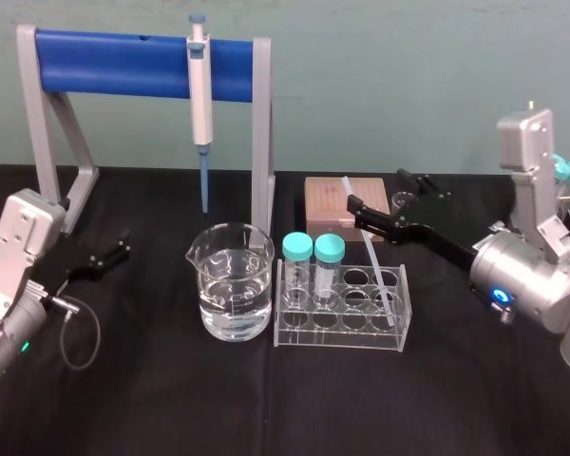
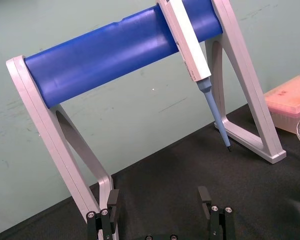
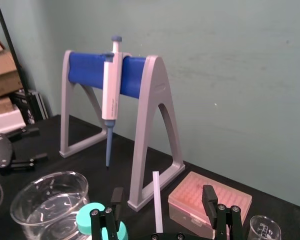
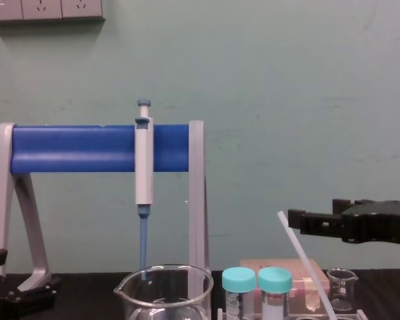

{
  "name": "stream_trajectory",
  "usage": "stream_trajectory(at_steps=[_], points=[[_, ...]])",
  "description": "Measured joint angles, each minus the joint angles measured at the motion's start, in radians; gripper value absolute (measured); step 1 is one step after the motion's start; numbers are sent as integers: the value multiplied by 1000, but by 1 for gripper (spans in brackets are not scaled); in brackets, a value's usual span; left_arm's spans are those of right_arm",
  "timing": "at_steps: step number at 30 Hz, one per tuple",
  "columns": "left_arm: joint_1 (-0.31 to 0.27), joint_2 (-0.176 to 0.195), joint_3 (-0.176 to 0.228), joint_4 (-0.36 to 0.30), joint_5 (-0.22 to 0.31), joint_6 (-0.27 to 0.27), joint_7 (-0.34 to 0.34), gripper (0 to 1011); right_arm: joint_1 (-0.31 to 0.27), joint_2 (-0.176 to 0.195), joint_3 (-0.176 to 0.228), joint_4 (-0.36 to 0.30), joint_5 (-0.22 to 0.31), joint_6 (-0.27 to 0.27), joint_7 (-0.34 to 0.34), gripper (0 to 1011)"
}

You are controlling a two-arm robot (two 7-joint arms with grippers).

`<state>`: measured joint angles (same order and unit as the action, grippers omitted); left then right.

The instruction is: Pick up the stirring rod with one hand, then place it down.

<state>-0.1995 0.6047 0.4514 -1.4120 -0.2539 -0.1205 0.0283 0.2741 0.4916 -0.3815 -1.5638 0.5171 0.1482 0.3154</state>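
Observation:
The stirring rod (image 1: 369, 249) is a thin white stick that leans in the clear tube rack (image 1: 340, 334), its top tilted back toward the pink box. In the right wrist view the stirring rod (image 3: 156, 202) stands up between my two fingers without touching either. My right gripper (image 1: 375, 190) is open at the rod's upper end. From the chest view the right gripper (image 4: 295, 219) hangs level with the tip of the stirring rod (image 4: 305, 264). My left gripper (image 1: 114, 253) rests open and empty at the far left, and the left gripper (image 2: 158, 200) faces the stand.
A glass beaker (image 1: 232, 283) of water stands left of the rack. Two teal-capped tubes (image 1: 313, 266) sit in the rack. Behind are the pink tip box (image 1: 325, 201), a small beaker (image 4: 341, 288) and the grey-and-blue stand (image 1: 142, 66) holding the pipette (image 1: 200, 95).

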Motion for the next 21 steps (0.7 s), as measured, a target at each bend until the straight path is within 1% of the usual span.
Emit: stream_trajectory(at_steps=[5,9,10,14,21], points=[[0,0,0,0,0,0,0,1000,37,-29,-16,53,-33,17,6,1000],[0,0,0,0,0,0,0,1000,56,-49,-22,86,-49,24,12,1000],[0,0,0,0,0,0,0,1000,56,-49,-22,86,-49,24,12,1000],[0,0,0,0,0,0,0,1001,75,-74,-26,122,-67,33,21,1000],[0,0,0,0,0,0,0,1000,87,-95,-27,151,-85,39,30,1000]])
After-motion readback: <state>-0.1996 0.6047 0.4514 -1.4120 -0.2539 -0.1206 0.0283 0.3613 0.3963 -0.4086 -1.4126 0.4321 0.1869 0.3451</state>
